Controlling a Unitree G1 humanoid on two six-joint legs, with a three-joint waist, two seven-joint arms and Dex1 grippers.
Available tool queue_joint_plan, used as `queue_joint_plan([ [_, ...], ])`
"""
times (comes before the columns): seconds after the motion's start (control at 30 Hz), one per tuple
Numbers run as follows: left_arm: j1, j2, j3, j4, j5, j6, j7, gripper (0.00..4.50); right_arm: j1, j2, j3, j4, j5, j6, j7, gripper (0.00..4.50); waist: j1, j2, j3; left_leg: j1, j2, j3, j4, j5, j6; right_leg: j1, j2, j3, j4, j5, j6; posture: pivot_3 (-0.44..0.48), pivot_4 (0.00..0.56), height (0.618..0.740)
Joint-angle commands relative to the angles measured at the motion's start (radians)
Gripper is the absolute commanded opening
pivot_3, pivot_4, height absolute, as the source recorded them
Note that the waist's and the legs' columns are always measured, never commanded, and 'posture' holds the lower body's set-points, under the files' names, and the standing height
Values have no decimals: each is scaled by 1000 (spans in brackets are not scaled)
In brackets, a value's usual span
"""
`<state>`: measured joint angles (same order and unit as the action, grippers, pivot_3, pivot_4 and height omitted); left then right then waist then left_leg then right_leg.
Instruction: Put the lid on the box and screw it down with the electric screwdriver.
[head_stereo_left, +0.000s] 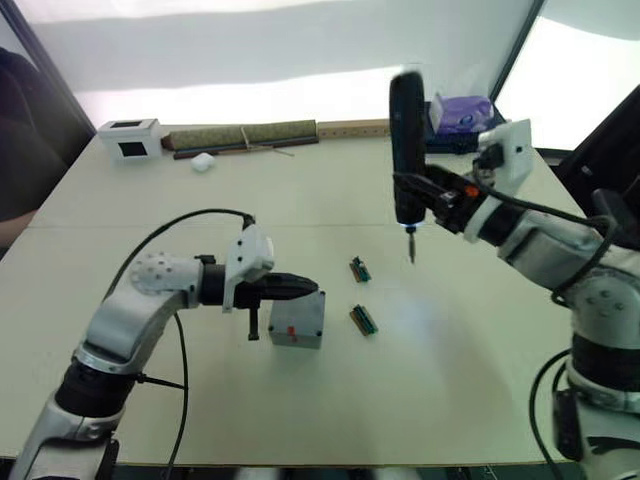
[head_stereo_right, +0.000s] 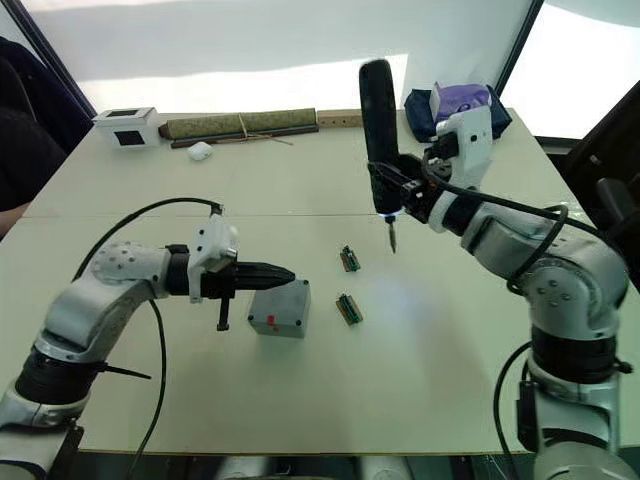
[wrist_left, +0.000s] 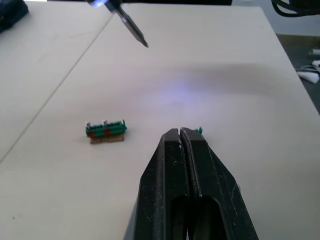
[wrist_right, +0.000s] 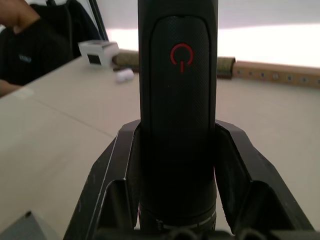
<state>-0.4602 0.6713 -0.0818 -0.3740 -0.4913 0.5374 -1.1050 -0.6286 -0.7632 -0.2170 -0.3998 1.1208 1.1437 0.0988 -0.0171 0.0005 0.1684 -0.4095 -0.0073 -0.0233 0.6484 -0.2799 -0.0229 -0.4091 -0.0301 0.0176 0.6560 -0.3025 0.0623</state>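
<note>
Screwing step: right gripper (head_stereo_right: 398, 195) clenched on the electric screwdriver (head_stereo_right: 379, 130), upright at frame centre — left gripper (head_stereo_right: 283, 273), fingers closed and empty, rests over the box (head_stereo_right: 281, 309); next, screwdriver down onto the table on the right and let go.

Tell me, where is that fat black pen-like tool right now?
The electric screwdriver is held upright in the right gripper, above the table on the robot's right, its lit tip hanging beyond the two small green circuit pieces.

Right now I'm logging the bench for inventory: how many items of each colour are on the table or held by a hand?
Grey metal box: 1
Black electric screwdriver: 1
Green circuit pieces: 2
White box with dark window: 1
Small white object: 1
Olive rolled mat: 1
Purple packet: 1
Total: 8
</note>
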Motion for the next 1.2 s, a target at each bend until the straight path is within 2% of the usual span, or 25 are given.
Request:
queue_joint_plan([
  [0.03,-25,26,52,-49,-40,-6,-2,0,-76,-89,-69,21,165,172,-52,1632,-1,0,2,0,0,0,0,0,0,0,1,0,0,0,0,0,150,740],
  [0.17,-52,26,80,-46,-63,-10,10,0,-102,-150,-65,110,327,309,-200,1632,4,-3,4,0,1,0,0,0,0,0,2,0,0,0,0,0,150,740],
  [0.27,-54,32,79,-53,-72,-6,9,0,-101,-225,7,217,487,353,-337,1632,4,-4,5,0,1,0,3,0,0,0,2,0,1,0,0,0,150,740],
  [0.4,-28,40,82,-64,-85,-10,6,0,-63,-300,144,363,687,276,-654,1632,4,-6,7,0,1,1,4,0,0,1,2,1,2,0,1,0,150,740],
  [0.5,-16,42,83,-76,-89,-8,16,0,-15,-352,230,420,825,185,-839,1632,6,-7,7,0,0,2,4,0,0,1,3,1,2,0,1,0,150,740],
  [0.63,-5,48,81,-86,-87,-6,28,0,30,-331,258,447,851,125,-968,1632,1,-7,7,-1,1,3,5,0,0,0,3,2,3,1,1,0,150,740],
  [0.73,-1,51,80,-92,-87,-6,35,0,46,-312,258,438,851,114,-996,1632,0,-7,7,0,1,4,6,0,0,0,4,4,5,1,1,0,150,740],
  [0.87,17,61,79,-108,-81,-3,50,0,97,-222,270,453,851,40,-1127,1632,0,-7,7,1,3,3,9,0,0,0,7,4,8,1,1,0,150,740],
  [1.0,45,87,83,-126,-93,13,50,0,115,-185,255,442,851,32,-1160,1632,1,-9,7,1,4,3,14,0,0,2,9,5,10,1,2,0,150,740],
  [1.07,55,103,85,-129,-97,17,45,0,99,-199,253,434,851,33,-1153,2490,2,-9,7,1,4,3,15,0,0,3,9,6,9,1,3,0,150,740],
  [1.1,57,108,87,-129,-100,19,45,0,80,-215,256,432,851,33,-1148,2591,2,-9,7,1,4,3,16,0,0,3,9,6,9,2,3,0,150,740],
  [1.2,63,120,91,-129,-105,22,45,0,22,-250,258,429,844,39,-1121,3724,3,-7,8,1,4,3,16,0,0,2,10,6,9,2,3,0,150,740],
])
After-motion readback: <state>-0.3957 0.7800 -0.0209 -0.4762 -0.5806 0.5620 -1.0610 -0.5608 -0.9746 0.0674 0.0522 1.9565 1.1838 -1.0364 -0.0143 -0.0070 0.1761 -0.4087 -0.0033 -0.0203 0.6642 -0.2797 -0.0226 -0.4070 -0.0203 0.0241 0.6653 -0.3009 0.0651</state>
